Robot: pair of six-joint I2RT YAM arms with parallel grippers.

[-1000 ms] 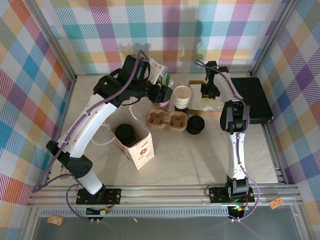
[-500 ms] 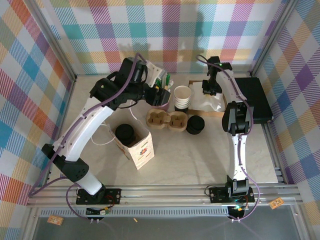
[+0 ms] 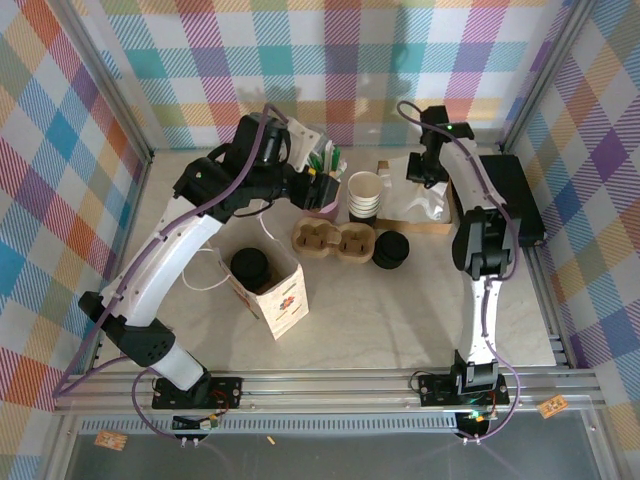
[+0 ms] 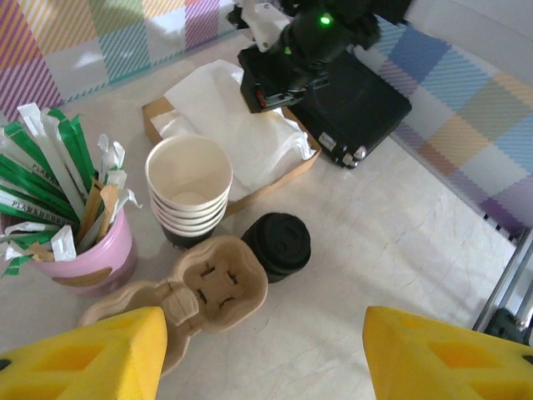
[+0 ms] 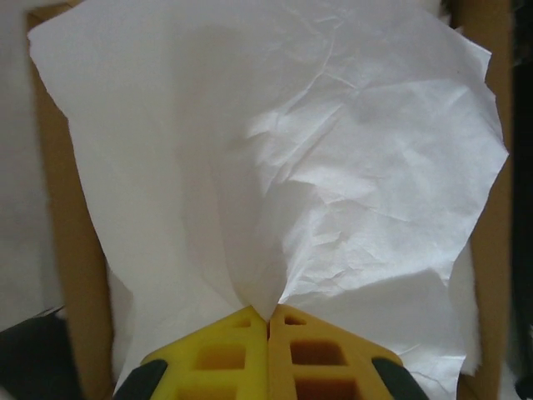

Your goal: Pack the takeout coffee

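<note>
Since the takeout coffee (image 3: 249, 265) was already sitting down inside the open paper bag (image 3: 285, 300), left of the table's middle and nearer the near edge than anything else, I'd say the cup part looked done and only the extras were left. Just beyond the bag sat the pulp carrier (image 3: 333, 240). The low stack of black lids (image 3: 390, 250) was right against its right end, and the stack of cream cups (image 3: 365, 195) stood behind it. Toward the far edge, right of the cups, was a shallow cardboard tray (image 4: 154, 117) of napkins.

Here's where it could've gone sideways, imo. The right gripper (image 5: 268, 315) was clamped fully shut on a pinch of the top napkin (image 5: 291, 150), and the paper tented up to the fingertips. That stuff is thin, so a quick pull could tear it, lift a few sheets at once, or drag the light tray into the cups. A floppy sheet could also snag the bag's rim going in and tip the bag over, coffee and all.

The left gripper (image 4: 265, 333) hung with its jaws well apart, gripping nothing, up over the pink cup of wrapped straws (image 4: 92, 258) near the far edge.
</note>
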